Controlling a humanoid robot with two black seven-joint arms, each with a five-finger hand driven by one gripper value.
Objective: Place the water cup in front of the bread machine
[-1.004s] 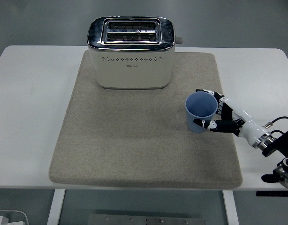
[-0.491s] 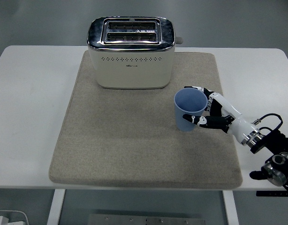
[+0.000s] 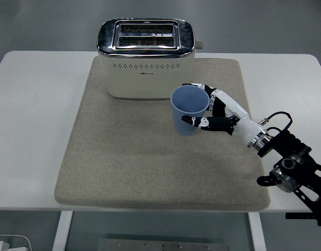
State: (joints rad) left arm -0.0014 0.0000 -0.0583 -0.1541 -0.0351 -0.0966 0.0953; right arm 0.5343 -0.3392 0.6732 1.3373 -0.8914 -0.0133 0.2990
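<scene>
right hand (image 3: pixel 215 112) at centre right of the frame, fingers clamped around the blue cup (image 3: pixel 189 110), upright over the mat (image 3: pixel 129 157) just below the toaster (image 3: pixel 146 57).

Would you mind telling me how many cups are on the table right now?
1. The blue cup is held by the right hand over the grey mat, just in front of the toaster's right corner. Nothing suggests another is hidden.
</scene>
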